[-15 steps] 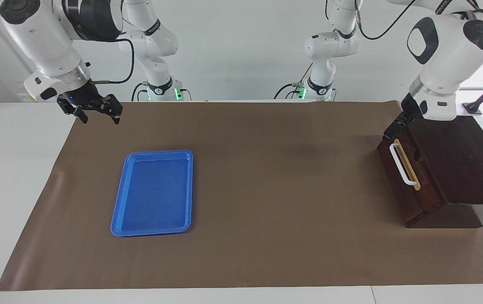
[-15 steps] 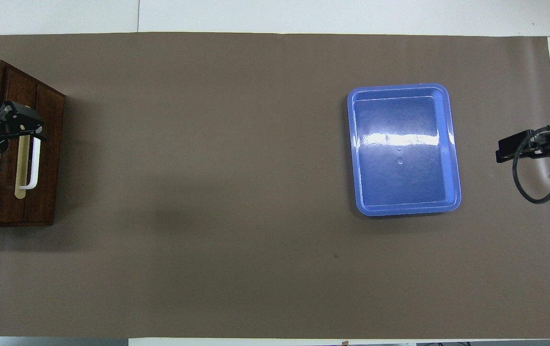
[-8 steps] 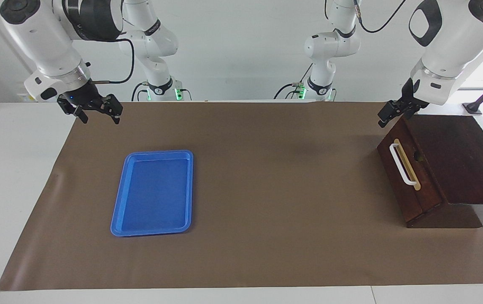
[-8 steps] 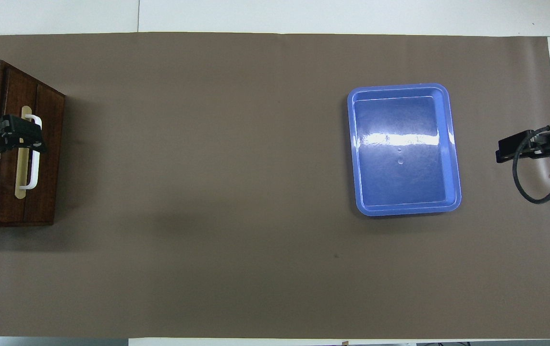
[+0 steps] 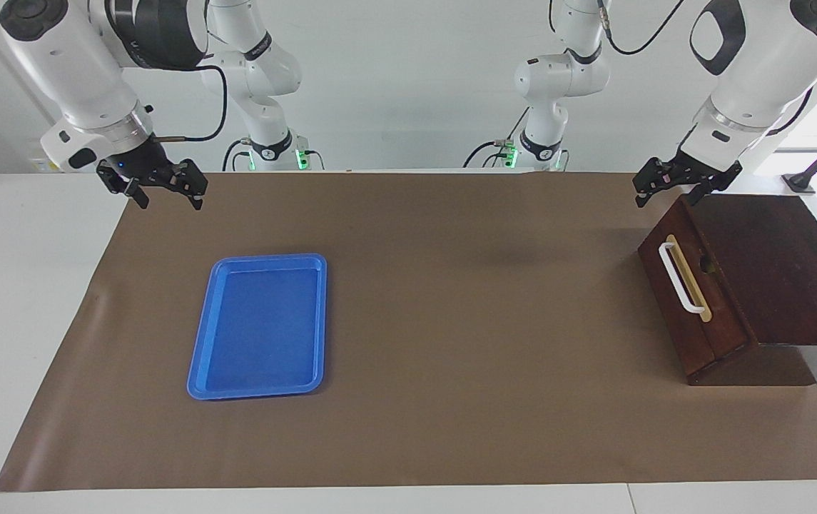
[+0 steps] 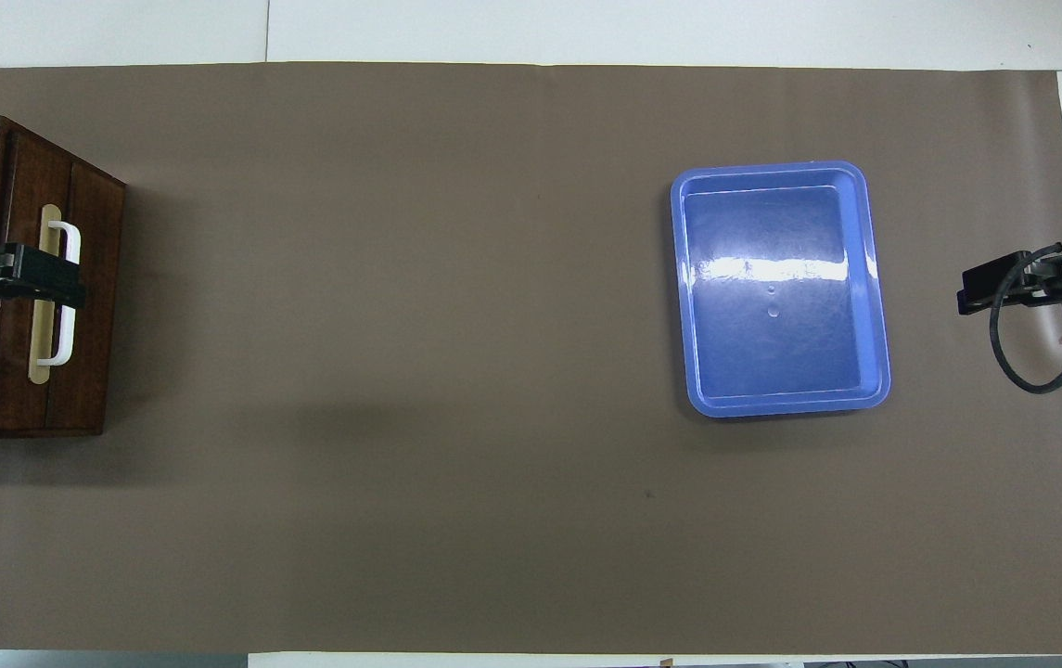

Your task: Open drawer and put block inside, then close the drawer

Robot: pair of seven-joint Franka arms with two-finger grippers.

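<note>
Dark reddish-brown wooden drawer (image 5: 690, 300) shut; yellow block unseen. Left gripper (image 5: 668, 187) spread above box's 12 o'clock corner; right gripper (image 5: 164, 191) spread, waiting. Closing step judged finished; retreat next.

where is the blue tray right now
The blue tray lies flat on the brown mat toward the right arm's end of the table, well apart from the wooden box at the left arm's end.

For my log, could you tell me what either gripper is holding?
Nothing: the left gripper hangs open over the drawer; the right gripper waits open.
</note>
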